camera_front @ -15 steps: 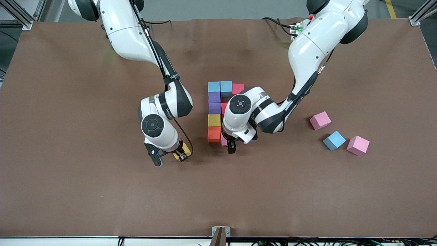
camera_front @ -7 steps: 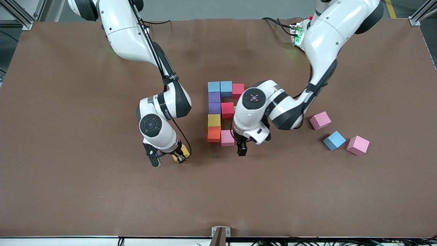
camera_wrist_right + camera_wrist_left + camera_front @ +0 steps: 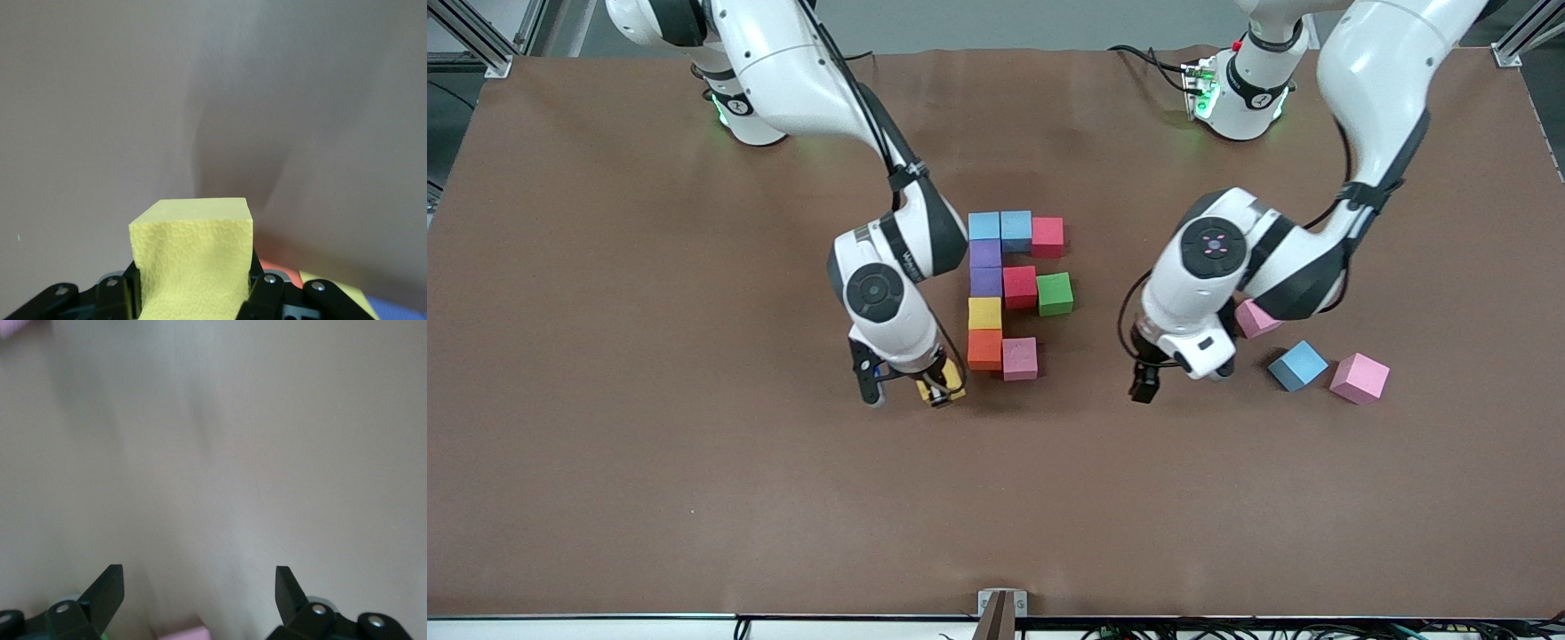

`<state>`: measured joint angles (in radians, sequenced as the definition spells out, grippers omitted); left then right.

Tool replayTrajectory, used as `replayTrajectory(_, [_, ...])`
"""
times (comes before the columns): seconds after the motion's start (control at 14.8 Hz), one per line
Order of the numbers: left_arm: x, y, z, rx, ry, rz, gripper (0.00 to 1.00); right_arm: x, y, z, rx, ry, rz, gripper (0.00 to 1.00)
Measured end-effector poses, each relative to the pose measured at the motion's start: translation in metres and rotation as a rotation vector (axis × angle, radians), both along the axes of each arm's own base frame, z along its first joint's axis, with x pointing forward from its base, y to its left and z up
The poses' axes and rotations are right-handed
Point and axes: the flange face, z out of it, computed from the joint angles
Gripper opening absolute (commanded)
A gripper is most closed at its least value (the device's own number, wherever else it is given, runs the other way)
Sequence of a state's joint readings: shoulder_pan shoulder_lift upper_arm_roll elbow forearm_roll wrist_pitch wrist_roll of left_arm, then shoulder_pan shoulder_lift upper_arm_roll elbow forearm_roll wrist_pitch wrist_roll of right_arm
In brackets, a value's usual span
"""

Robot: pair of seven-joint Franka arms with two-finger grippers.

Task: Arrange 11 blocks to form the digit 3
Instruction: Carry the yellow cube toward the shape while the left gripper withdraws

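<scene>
Several blocks touch in an E-like figure mid-table: two light blue [image 3: 1000, 227] and a red [image 3: 1048, 236] on the bar farthest from the camera, two purple [image 3: 985, 267], red [image 3: 1019, 287], green [image 3: 1055, 293], yellow [image 3: 984, 313], orange [image 3: 984, 348] and pink [image 3: 1019, 358]. My right gripper [image 3: 935, 393] is shut on a yellow block [image 3: 951, 378] [image 3: 193, 253], well above the table beside the orange block [image 3: 277, 270]. My left gripper [image 3: 1143, 387] [image 3: 199, 587] hangs open and holds nothing, over bare mat between the figure and the loose blocks.
Loose blocks lie toward the left arm's end: a pink one [image 3: 1254, 318] partly under the left arm, a light blue one [image 3: 1298, 365] and another pink one [image 3: 1359, 378]. Brown mat [image 3: 694, 489] covers the table.
The left arm swung away from the figure toward its own end, uncovering the green block. The right gripper carried the yellow block closer to the orange block.
</scene>
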<state>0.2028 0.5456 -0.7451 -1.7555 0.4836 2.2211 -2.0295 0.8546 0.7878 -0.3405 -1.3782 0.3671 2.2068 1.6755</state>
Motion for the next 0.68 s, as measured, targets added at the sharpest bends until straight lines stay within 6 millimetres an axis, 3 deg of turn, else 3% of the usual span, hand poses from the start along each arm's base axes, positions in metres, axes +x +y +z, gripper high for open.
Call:
replayTrajectory(0.41, [0.013, 0.099, 0.028, 0.017, -0.024, -0.370, 1.00, -0.023, 0.051, 0.044, -0.025, 0.043, -0.103, 0.00])
replayTrajectory(0.68, [0.021, 0.146, 0.040, 0.035, -0.054, -0.641, 1.00, -0.040, 0.092, 0.049, -0.061, 0.031, -0.169, 0.00])
